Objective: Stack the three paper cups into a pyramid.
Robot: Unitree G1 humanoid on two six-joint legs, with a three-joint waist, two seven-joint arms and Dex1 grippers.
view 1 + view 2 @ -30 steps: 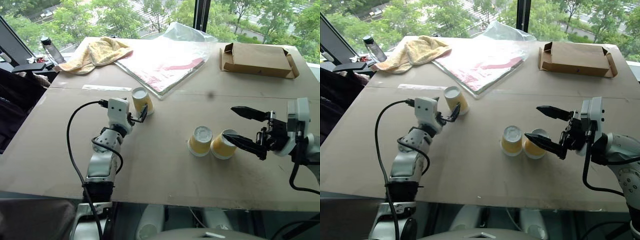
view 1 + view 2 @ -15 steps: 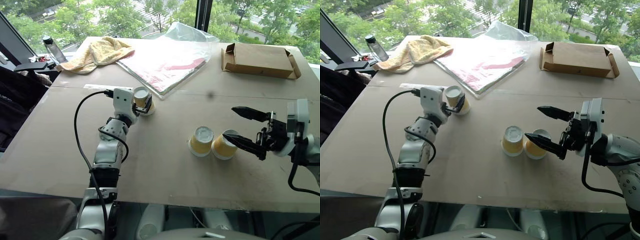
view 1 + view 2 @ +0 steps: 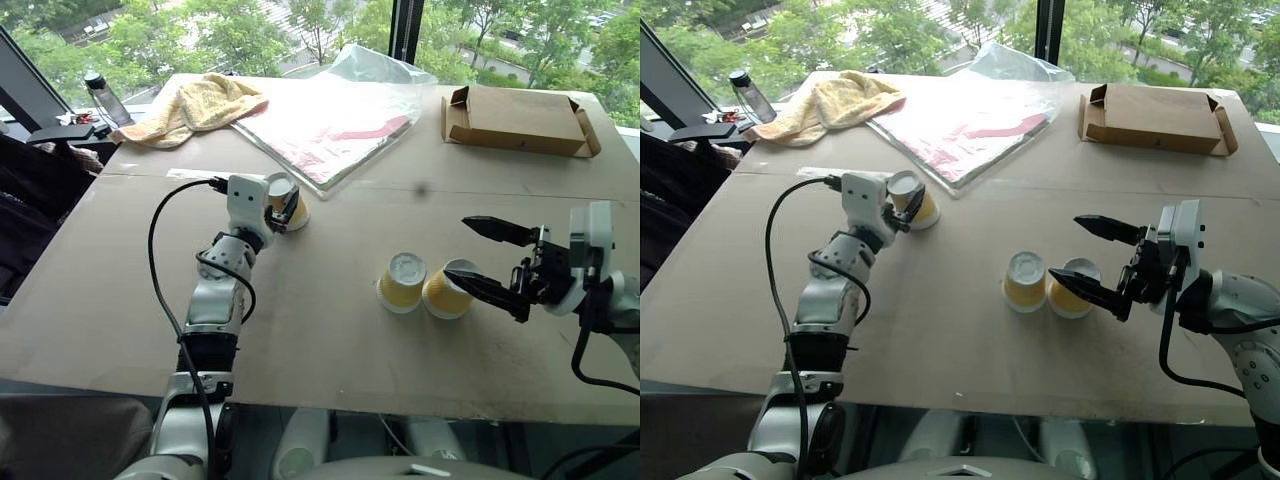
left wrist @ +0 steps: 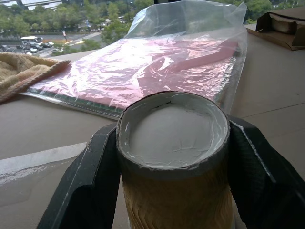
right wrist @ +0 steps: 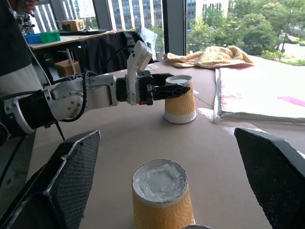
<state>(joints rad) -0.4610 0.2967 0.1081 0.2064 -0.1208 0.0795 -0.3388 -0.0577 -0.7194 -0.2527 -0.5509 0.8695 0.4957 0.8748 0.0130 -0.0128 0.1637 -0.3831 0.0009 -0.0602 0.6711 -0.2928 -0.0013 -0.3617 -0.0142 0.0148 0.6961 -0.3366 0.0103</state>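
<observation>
The left hand (image 3: pixel 283 207) is clamped on the far paper cup (image 3: pixel 910 199), its two black fingers (image 4: pixel 90 181) pressed against the ribbed yellow sides near the white base; that cup stands upside down on the counter (image 3: pixel 320 330), just beside the near edge of a pink sheet in clear plastic wrap (image 3: pixel 325 125); the right hand (image 3: pixel 490 262) hovers with its jaws spread wide and nothing between them, its lower finger touching or just beside the rightmost cup (image 3: pixel 446 289); that cup and the middle cup (image 3: pixel 402 281) stand inverted side by side, touching, near the centre of the counter and well apart from the gripped one; a yellow towel (image 3: pixel 195 105) lies crumpled at the far left corner, a dark bottle (image 3: pixel 100 97) just beyond it; a flat cardboard box (image 3: pixel 520 118) rests at the far right.
</observation>
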